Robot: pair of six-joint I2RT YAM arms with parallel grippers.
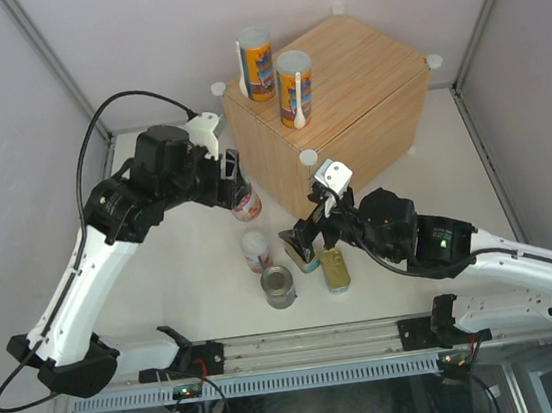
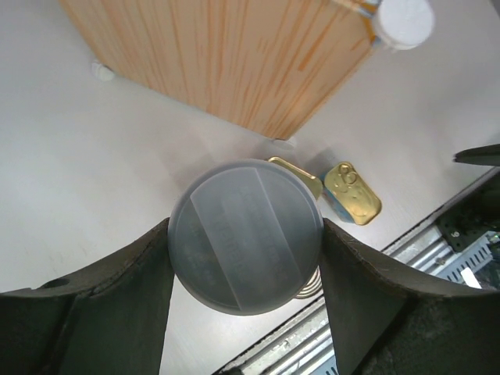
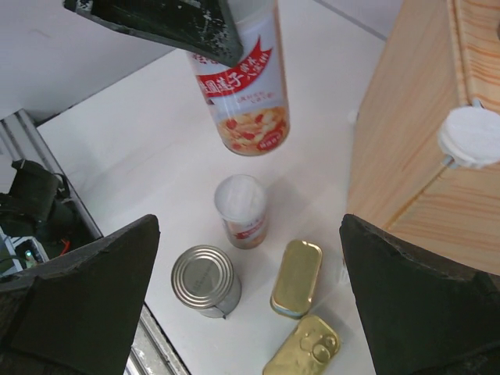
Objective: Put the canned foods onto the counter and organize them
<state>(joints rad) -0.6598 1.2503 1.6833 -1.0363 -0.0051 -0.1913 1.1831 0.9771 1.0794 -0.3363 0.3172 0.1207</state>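
My left gripper (image 1: 238, 183) (image 2: 246, 258) is shut on a white-red tube (image 1: 247, 205) with a white lid (image 2: 244, 223) and holds it above the table beside the counter (image 1: 342, 88). The tube also hangs in the right wrist view (image 3: 242, 86). Two orange-blue tubes (image 1: 257, 64) (image 1: 295, 87) with white spoons stand on the counter. On the table stand a second white-red tube (image 1: 255, 250) (image 3: 241, 209) and a silver-topped can (image 1: 279, 287) (image 3: 205, 280), and two gold tins (image 3: 297, 277) (image 3: 305, 351) lie flat. My right gripper (image 1: 311, 232) (image 3: 250, 301) is open above them.
White round caps (image 1: 308, 156) (image 3: 471, 135) mark the counter's corners. The counter's wood side (image 2: 226, 62) (image 3: 406, 156) rises close to both grippers. A metal rail (image 1: 303, 344) runs along the table's near edge. Grey walls close in the left, right and back.
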